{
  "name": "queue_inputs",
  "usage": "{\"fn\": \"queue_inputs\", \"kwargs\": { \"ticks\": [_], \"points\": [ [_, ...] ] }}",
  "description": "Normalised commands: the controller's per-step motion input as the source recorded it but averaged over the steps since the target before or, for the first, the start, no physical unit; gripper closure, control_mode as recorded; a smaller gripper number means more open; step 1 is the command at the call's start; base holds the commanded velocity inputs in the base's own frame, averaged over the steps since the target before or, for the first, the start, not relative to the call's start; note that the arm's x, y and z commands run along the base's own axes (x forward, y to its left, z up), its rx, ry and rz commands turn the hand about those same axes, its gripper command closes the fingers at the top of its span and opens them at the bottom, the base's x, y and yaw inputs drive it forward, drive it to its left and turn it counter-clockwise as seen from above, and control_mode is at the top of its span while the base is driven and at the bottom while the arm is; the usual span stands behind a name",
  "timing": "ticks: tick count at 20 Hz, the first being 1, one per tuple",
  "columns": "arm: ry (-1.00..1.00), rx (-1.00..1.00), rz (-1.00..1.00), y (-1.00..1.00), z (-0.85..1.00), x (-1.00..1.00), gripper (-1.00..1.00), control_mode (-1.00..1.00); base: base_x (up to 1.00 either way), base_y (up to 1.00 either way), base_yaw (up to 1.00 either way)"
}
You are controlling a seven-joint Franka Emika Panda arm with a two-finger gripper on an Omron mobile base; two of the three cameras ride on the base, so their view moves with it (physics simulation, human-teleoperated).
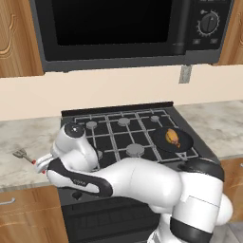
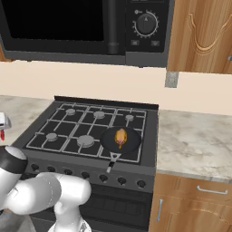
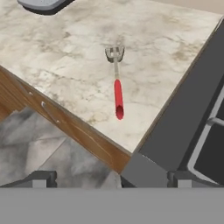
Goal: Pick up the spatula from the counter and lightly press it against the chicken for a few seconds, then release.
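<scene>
Hand view is showing the spatula (image 3: 117,85) lying flat on the counter (image 3: 65,57), a little above the centre of the frame. Its slotted metal head is pointing toward the top, and its red handle is running down toward the counter's front edge. The stove (image 3: 188,113) is filling the right side. The gripper (image 3: 113,178) is hanging above with its two tips spread wide at the bottom corners, pinching nothing.

In the left base view the spatula (image 1: 23,155) is sitting at middle left, on the counter beside the stove. The hand is partly covering it there, so how near the tips are is hard to judge. The chicken (image 1: 172,137) is resting in a dark pan (image 1: 186,142) at centre right, well apart from the spatula. The right base view is showing the chicken (image 2: 120,137) in the pan near the centre of the frame.

The spatula is looking light, thin and stiff. As it is lying flat, the tips will probably be scraping the counter to get around it. The red handle, near its middle and squeezed across its width, is looking like the best hold. The bare metal neck is likely slicker and narrower.
</scene>
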Motion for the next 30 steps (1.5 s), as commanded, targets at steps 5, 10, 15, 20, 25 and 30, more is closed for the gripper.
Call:
{"fn": "queue_inputs", "kwargs": {
  "ticks": [5, 10, 15, 20, 25, 30],
  "points": [
    [0.00, 0.01, 0.00, 0.03, -0.11, 0.27, -1.00, -1.00, 0.00, 0.00, 0.00],
    [0.01, 0.00, 0.00, 0.16, -0.12, 0.25, -1.00, -1.00, 0.00, 0.00, 0.00],
    [0.01, 0.00, 0.00, 0.26, -0.13, 0.12, -1.00, -1.00, 0.00, 0.00, 0.00],
    [0.00, 0.00, 0.00, 0.23, -0.12, 0.17, -1.00, -1.00, 0.00, 0.00, 0.00],
    [0.01, -0.01, 0.00, 0.20, -0.12, 0.16, -1.00, -1.00, 0.00, 0.00, 0.00],
    [0.02, -0.01, 0.00, 0.14, -0.18, 0.09, -1.00, -1.00, 0.00, 0.00, 0.00]
  ]
}}
